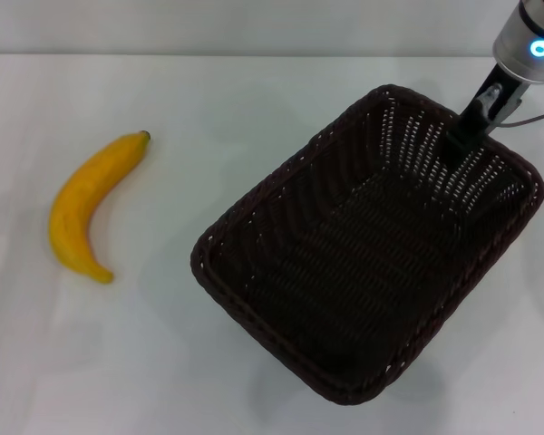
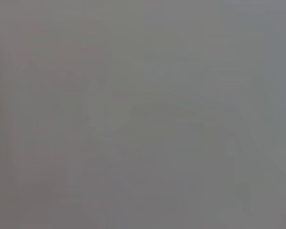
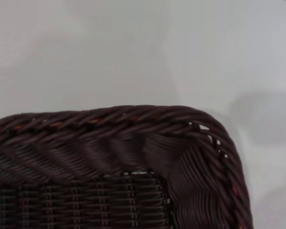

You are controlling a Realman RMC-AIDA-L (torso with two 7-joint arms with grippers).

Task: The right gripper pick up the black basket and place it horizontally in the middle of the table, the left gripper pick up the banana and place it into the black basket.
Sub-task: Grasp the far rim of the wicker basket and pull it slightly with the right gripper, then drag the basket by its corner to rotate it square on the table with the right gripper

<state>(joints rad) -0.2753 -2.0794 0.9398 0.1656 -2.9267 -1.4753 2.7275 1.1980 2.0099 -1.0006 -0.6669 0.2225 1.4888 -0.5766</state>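
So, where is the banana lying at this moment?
In the head view the banana lies on the table at the robot's left, well apart from the black basket, with its dark stem end pointing away from the robot.

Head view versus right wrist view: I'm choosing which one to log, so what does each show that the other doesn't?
Only the head view shows the banana lying left of the basket, the whole basket sitting askew, and the right gripper at its far rim. Only the right wrist view shows the braided rim corner close up. Both share the basket and the white table.
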